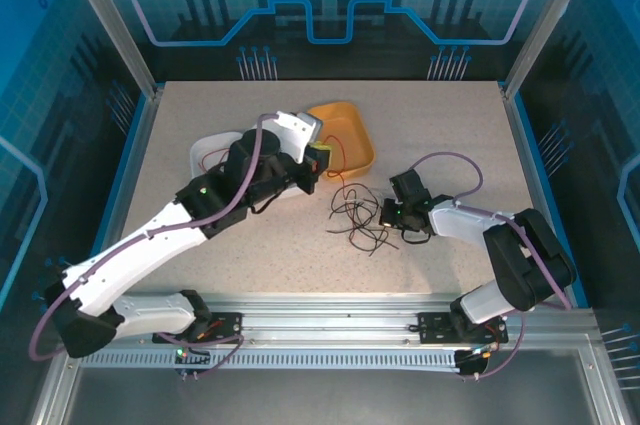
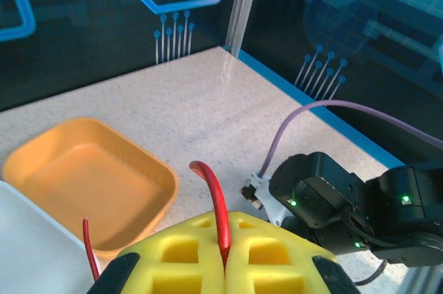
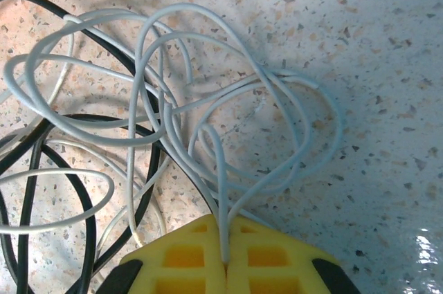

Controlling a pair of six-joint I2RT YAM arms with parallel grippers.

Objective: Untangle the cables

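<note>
A: Where are the cables (image 1: 355, 215)?

B: In a loose heap on the table (image 1: 450, 125), near its middle, between the two grippers. In the overhead view they show as dark, thin loops just in front of the orange tray (image 1: 362, 133).

A: And close up?

B: The right wrist view shows a whitish cable (image 3: 228, 100) curled in several overlapping loops flat on the speckled tabletop. A black cable (image 3: 41, 169) crosses under and through the loops on the left side.

A: Is the right gripper (image 3: 226, 256) gripping anything?

B: Yes. Its yellow pads are pressed together, and a strand of the whitish cable runs straight into the seam between them.

A: The left gripper (image 2: 225, 263)?

B: Also closed, pinching a red cable (image 2: 214, 197). The cable rises from between the pads and bends over to the left. A second red strand stands up at the gripper's left edge.

A: Where is that gripper?

B: Raised above the table beside the orange tray, with a white tray (image 2: 28, 239) touching the orange one on the left.

A: And the right arm (image 2: 346, 204)?

B: Its black wrist sits low by the heap, to the right in the left wrist view.
</note>
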